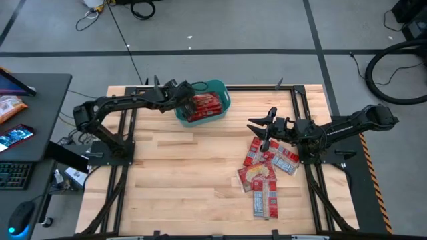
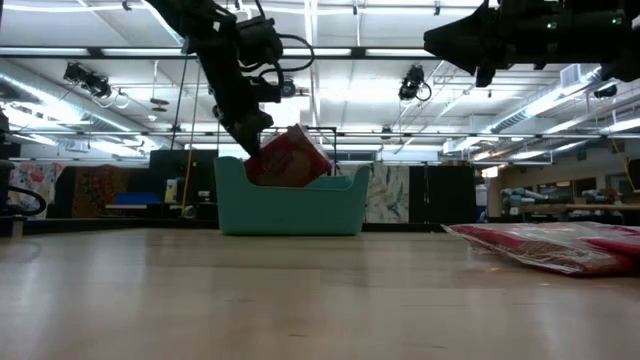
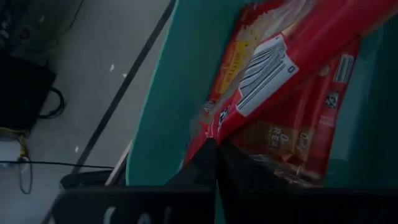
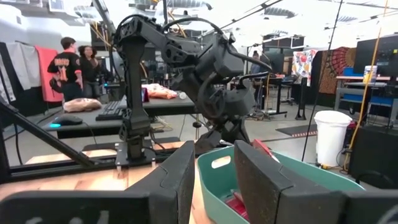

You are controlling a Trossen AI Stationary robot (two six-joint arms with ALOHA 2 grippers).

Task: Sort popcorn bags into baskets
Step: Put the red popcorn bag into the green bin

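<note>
A teal tub point(image 1: 212, 90) stands near the table's far edge, left of centre, with red popcorn bags point(image 1: 205, 107) inside. My left gripper point(image 1: 183, 99) is over the tub's left side, shut on one red popcorn bag point(image 2: 292, 156) that tilts up above the rim. Several more red bags point(image 1: 267, 170) lie flat in a loose pile on the right half of the table. My right gripper point(image 1: 266, 126) hovers open above the far end of that pile and touches nothing; its wrist view looks toward the tub point(image 4: 280, 180). My left gripper point(image 3: 216, 165) pinches the red bag between its two fingers at one end edge point(image 3: 214, 134), near a corner. The fingers slant down from above on the tub's left side point(image 2: 248, 128). The bag stands tilted, its white barcode panel point(image 3: 267, 68) showing. Its lower part is hidden behind the tub wall point(image 2: 290, 205).
A black desk point(image 1: 40, 100) left of the table carries an orange packet point(image 1: 10, 107), a phone and a keyboard. Dark frame rails point(image 1: 297, 110) run along the table's sides. Two people point(image 4: 71, 62) stand in the room beyond. Bare wood point(image 1: 180, 173) lies between tub and pile.
</note>
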